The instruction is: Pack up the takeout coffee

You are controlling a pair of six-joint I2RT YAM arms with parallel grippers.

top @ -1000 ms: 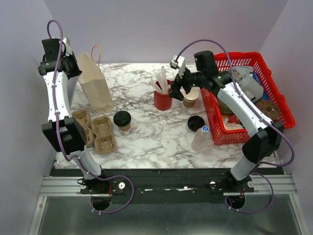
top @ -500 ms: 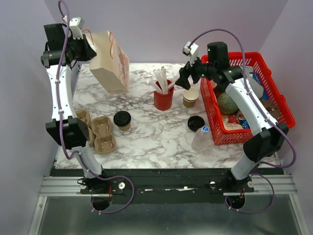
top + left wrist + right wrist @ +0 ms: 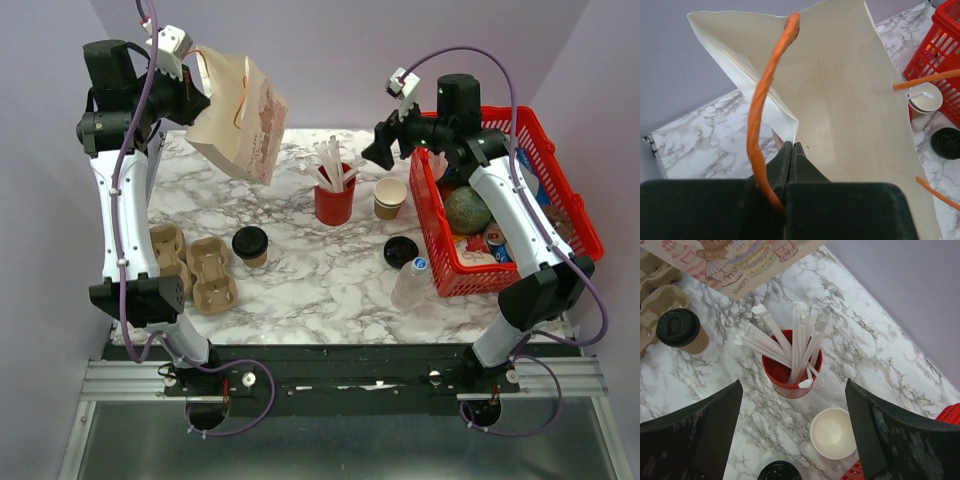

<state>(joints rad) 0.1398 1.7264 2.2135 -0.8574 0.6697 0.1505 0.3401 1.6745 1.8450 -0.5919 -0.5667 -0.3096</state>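
Takeout coffee (image 3: pixel 249 244) in plain view; loose lid (image 3: pixel 779 472) partly off-frame.

Faint "Happy" lettering on the paper bag (image 3: pixel 740 265)

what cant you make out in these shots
- Left wrist view: the paper bag fills the frame, hiding the takeout coffee.
- Right wrist view: the bag's print is cut off by the top edge.
- Top view: contents of the red basket are partly hidden by the right arm and the basket wall; labels too small to read.
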